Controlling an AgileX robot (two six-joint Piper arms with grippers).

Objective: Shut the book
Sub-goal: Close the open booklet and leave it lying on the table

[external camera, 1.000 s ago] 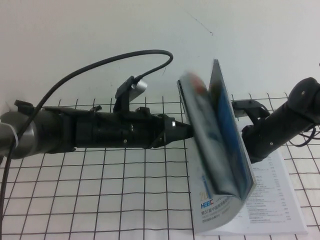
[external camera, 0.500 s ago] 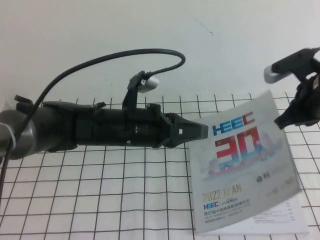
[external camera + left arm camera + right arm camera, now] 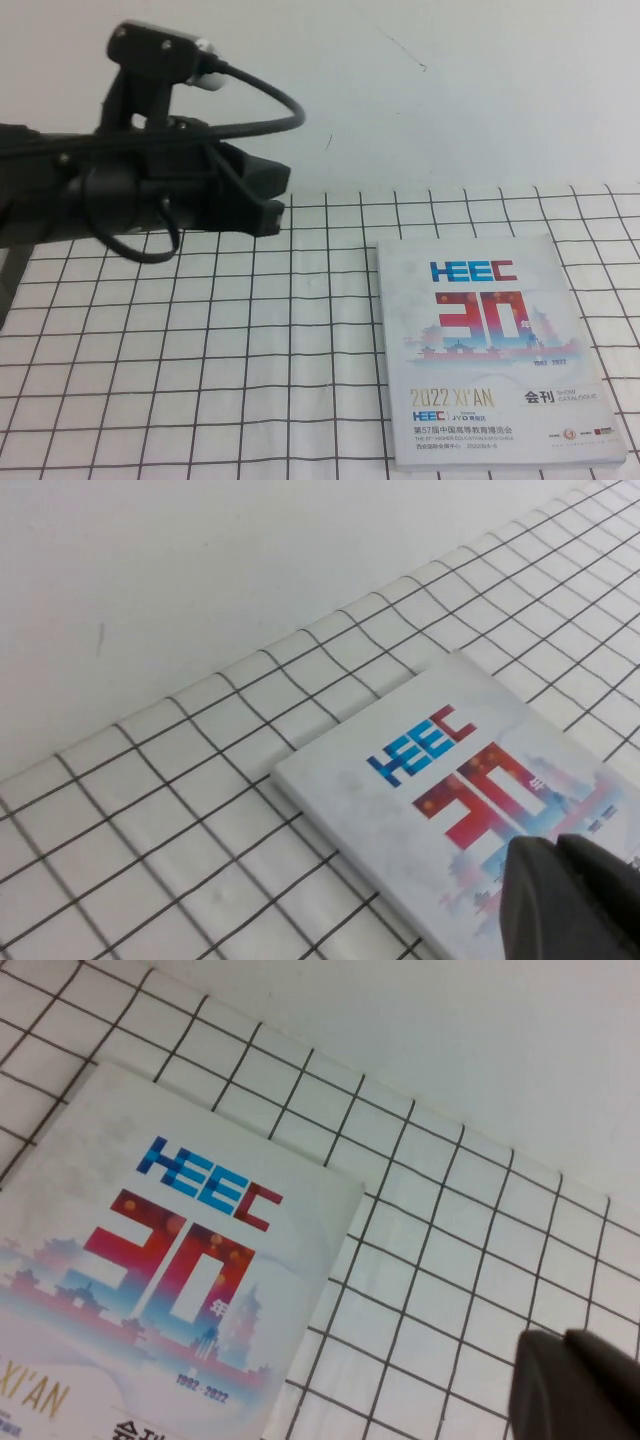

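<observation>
Risk looks small from here, we judge: the book (image 3: 487, 352) lies shut and flat on the gridded table (image 3: 200, 380), cover up, on our right side. Our left hand (image 3: 272, 195) hangs raised above the table, well apart from the book, clenched on nothing. Our right hand (image 3: 575, 1382) shows only as a dark tip in its own wrist view, beyond the book's corner; we cannot tell whether it is clenched or released. A low retreat could spoil things. Either arm sweeping across might catch the cover's free edge and flip it open, or shove the book askew.
</observation>
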